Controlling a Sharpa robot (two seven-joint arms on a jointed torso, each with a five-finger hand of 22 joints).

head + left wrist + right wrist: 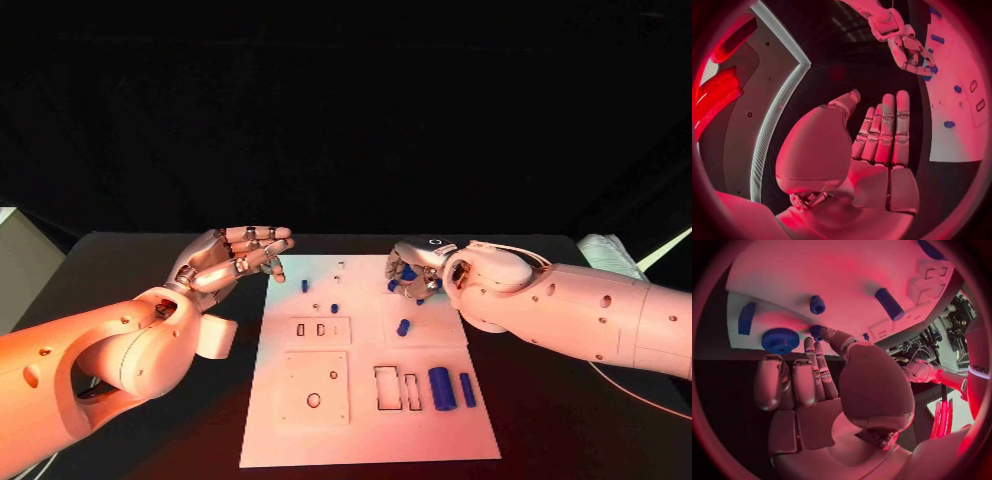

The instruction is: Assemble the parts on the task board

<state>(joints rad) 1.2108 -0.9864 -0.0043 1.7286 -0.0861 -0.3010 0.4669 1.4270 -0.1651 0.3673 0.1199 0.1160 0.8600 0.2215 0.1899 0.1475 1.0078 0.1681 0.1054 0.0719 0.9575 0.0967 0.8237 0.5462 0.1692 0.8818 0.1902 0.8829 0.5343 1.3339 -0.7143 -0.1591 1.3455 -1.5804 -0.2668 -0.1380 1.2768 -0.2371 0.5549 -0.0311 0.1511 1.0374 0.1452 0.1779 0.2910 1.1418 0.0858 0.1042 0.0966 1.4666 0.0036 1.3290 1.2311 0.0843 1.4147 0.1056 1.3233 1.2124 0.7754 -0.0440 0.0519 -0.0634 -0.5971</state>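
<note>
Parts (441,388) are scattered on the board (368,420) — small, rigid, light, likely slick; pinch by the sides. Right hand (418,270) is at the far edge, fingertips on a peg (816,331) — grip unclear. Left hand (231,255) is spread, empty.

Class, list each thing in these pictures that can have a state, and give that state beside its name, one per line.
left hand: open, holding nothing, beside the board's far left corner
right hand: fingertips on a small blue part
task board: flat on the table
large blue cylinder: lying on its side on the board
blue gear: flat on the board
</note>
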